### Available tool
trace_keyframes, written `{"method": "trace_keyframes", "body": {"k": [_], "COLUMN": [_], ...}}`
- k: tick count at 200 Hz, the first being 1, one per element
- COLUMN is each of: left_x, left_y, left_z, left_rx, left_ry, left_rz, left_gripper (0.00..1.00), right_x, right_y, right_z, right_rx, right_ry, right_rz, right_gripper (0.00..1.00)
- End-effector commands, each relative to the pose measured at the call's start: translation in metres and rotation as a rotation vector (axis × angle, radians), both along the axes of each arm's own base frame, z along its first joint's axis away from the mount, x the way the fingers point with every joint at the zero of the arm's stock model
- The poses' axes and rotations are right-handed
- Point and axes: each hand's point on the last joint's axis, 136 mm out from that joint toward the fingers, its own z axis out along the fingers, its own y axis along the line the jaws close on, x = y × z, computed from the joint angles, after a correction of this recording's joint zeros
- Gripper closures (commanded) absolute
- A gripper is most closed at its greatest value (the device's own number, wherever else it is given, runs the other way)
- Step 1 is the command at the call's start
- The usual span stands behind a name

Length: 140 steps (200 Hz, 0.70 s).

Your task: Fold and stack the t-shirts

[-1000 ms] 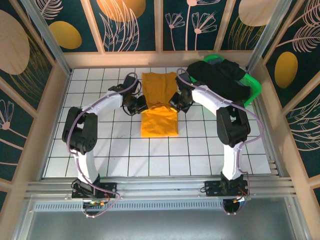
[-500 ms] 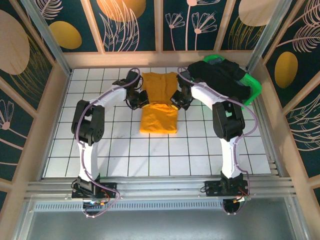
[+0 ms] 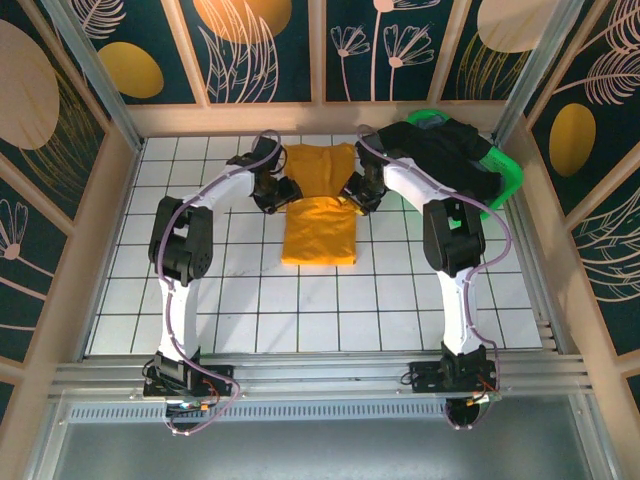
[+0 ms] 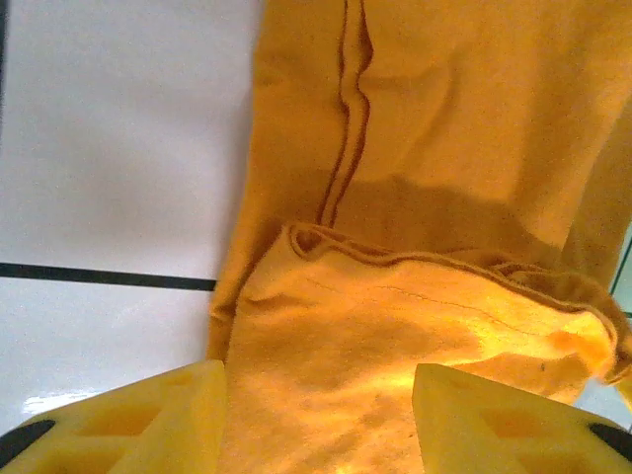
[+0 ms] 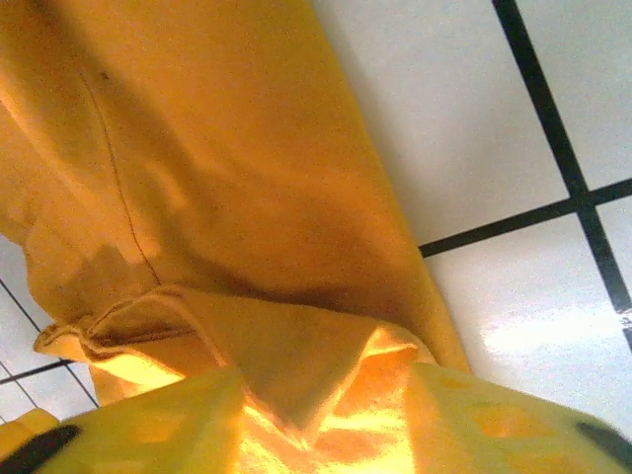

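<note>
The mustard t-shirt [image 3: 318, 225] lies flat mid-table with its near part folded over the far part. My left gripper [image 3: 281, 190] sits at the left end of the folded-over hem and my right gripper [image 3: 355, 193] at the right end. In the left wrist view the yellow fingers [image 4: 148, 420] of the left gripper [image 4: 318, 400] stand apart over the hem [image 4: 434, 267]. In the right wrist view a cloth corner [image 5: 296, 355] lies loose between the spread fingers of the right gripper [image 5: 326, 410]. The black t-shirt [image 3: 445, 155] is draped over the green basket.
The green basket [image 3: 508, 180] stands at the back right corner against the wall frame. White tiled floor [image 3: 200, 300] lies open to the left of and in front of the mustard shirt. Wooden walls enclose the table on three sides.
Both grippers carried the shirt's folded edge a little farther toward the back, then opened and let go of the cloth. The shirt's near edge shifted back slightly.
</note>
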Motion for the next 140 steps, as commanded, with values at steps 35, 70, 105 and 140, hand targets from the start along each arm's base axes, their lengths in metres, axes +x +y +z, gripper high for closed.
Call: {"method": "trace_keyframes", "body": {"k": [35,70,105,140], "left_x": [-0.096,-0.153,-0.169,-0.169], "left_y": [0.020,0.009,-0.002,-0.007], "left_z": [0.020,0.003,-0.022,-0.039], "left_rx": [-0.120,-0.228,-0.264,-0.243], "left_ry": [0.079,0.192,0.264,0.293], "left_rz": [0.067,0.071,0.067,0.053], "left_gripper": [0.46,0.44,0.44,0.48], "right_x": [-0.051,-0.122,-0.158,-0.160], "right_y": [-0.031,-0.009,0.004,0.002], "right_z": [0.038,0.010,-0.020,-0.038], "right_rx": [-0.097,-0.054,-0.068,-0.099], "right_ry": [-0.096,-0.002,0.088,0.108], "right_rz": [0.047,0.151,0.191,0.167], "right_gripper": [0.38,0.38,0.41,0.42]}}
